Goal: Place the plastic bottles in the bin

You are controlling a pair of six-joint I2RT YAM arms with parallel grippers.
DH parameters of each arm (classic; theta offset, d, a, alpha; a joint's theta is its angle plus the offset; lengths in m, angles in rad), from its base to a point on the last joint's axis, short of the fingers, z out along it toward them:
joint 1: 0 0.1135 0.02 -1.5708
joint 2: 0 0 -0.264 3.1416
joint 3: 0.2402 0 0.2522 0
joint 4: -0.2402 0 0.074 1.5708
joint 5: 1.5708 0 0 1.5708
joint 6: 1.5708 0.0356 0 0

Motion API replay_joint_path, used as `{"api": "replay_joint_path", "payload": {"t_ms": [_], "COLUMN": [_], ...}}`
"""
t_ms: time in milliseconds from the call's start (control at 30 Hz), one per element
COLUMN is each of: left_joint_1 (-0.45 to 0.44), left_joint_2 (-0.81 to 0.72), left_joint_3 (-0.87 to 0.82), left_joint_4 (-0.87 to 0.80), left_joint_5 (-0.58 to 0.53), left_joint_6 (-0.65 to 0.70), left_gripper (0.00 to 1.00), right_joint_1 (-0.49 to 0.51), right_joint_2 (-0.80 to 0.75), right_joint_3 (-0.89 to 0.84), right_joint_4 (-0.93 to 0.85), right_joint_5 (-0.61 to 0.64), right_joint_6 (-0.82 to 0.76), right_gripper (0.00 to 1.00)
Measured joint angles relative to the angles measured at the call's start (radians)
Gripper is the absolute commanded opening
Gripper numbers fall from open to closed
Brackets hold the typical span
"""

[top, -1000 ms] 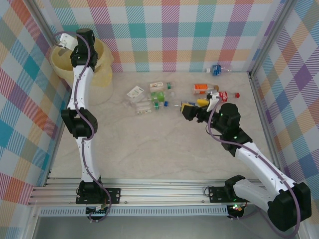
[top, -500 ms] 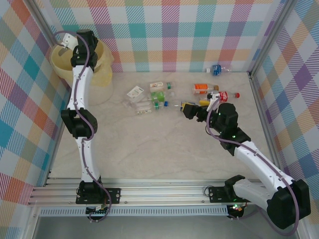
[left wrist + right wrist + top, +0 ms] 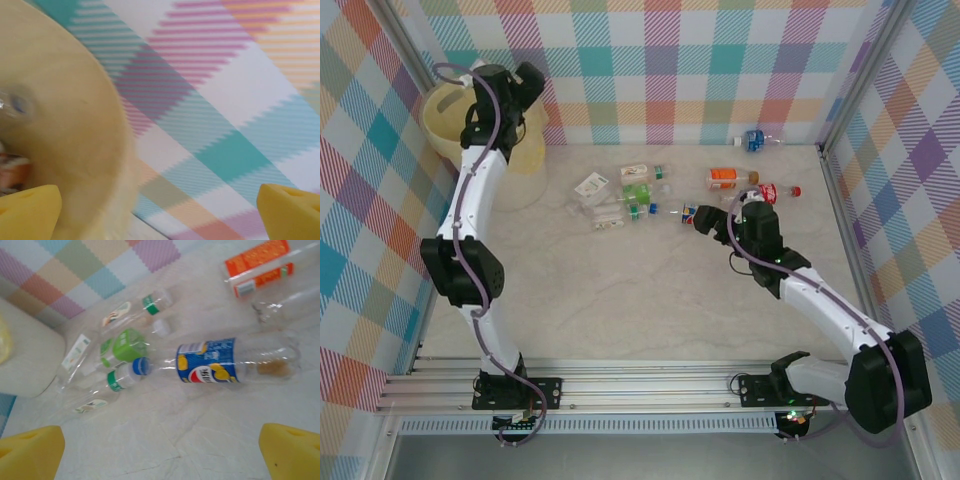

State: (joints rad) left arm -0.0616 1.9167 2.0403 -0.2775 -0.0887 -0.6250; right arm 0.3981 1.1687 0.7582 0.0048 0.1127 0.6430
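Jaws wide; blurred bin (image 3: 65,130) seemingly holds bottles (image 3: 11,172).

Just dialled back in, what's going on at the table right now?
The left hand is up by the bin, open and holding nothing. The right hand, also open, is low over the table and lined up on the blue-labelled bottle, not yet gripping it. More plastic bottles lie loose nearby, including an orange-labelled bottle.
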Motion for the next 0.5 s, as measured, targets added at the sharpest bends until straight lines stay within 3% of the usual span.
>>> {"api": "replay_joint_path", "payload": {"t_ms": [267,500], "left_joint_1": [-0.154,-0.278], "left_joint_2": [-0.265,-0.41], "left_joint_3": [-0.448,-0.746], "left_joint_4": [0.177,0.232], "left_joint_5": [0.229,0.305], "left_joint_6": [-0.032,-0.067], "left_gripper": [1.0,1.0], "right_joint_1": [-0.055,-0.085], "right_joint_2": [0.165,0.253], "right_joint_3": [0.154,0.193], "right_joint_4": [-0.159,-0.207], "right_joint_5": [0.018,0.008], "right_joint_6": [0.141,0.257], "right_gripper": [1.0,1.0]}}
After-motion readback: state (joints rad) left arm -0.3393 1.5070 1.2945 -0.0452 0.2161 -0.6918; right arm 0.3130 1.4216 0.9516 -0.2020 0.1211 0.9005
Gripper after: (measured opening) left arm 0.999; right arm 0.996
